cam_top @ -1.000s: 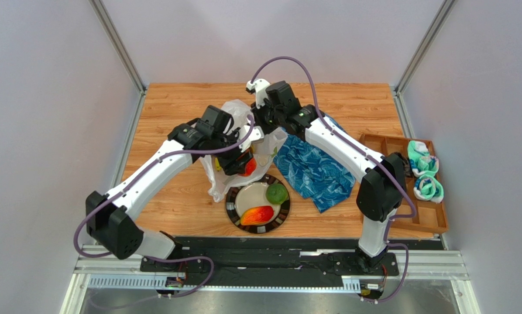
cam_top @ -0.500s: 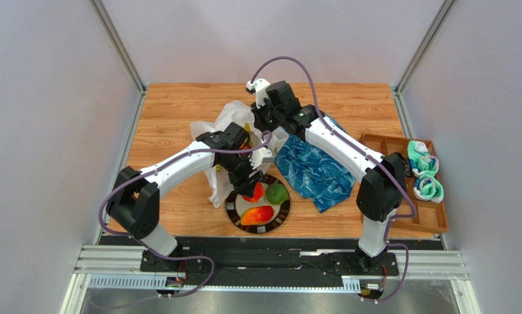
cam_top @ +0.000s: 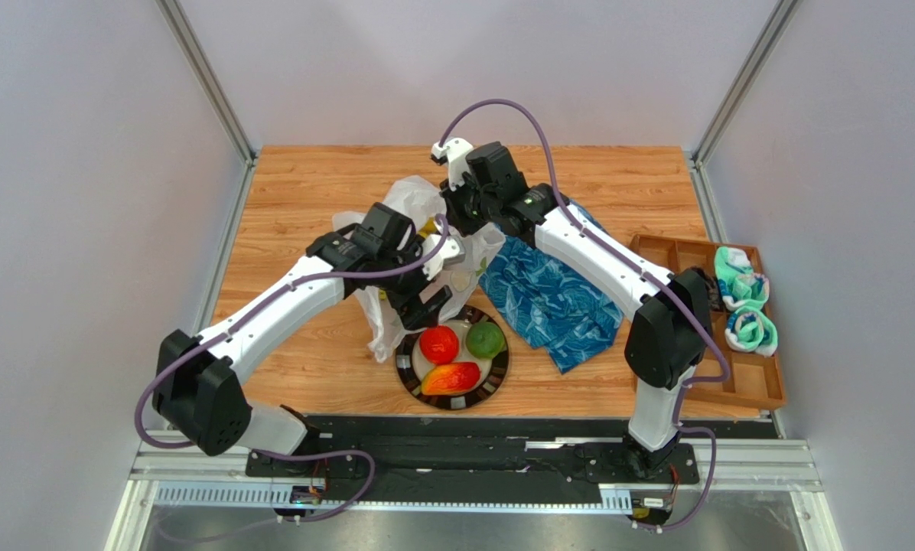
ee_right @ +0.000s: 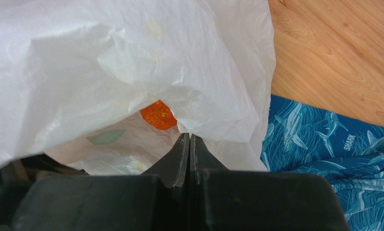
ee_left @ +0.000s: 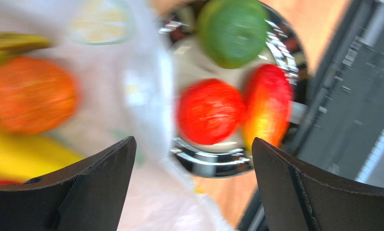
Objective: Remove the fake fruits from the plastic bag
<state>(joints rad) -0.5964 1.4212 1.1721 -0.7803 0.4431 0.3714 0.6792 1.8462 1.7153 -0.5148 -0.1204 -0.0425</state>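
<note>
While the right gripper point(ee_right: 189, 136) stands clenched on a fold of the plastic bag point(cam_top: 410, 198) at the upper centre of the overhead frame, the left gripper point(ee_left: 193, 144) hangs released and empty, fingers wide apart, between the bag's mouth and the plate point(cam_top: 501, 370). Three fake fruits lie on that plate at lower centre: a red round point(cam_top: 439, 343), a green one point(cam_top: 485, 339) just beside it, and a red-orange mango shape point(cam_top: 452, 377) along the near rim. The bag lies crumpled on the wooden table point(cam_top: 301, 195), left of the blue cloth point(cam_top: 548, 301). Inside it, an orange fruit point(ee_right: 158, 114) shows through the opening, and the blurred left wrist view shows yellow bananas point(ee_left: 15, 149) behind the film.
</note>
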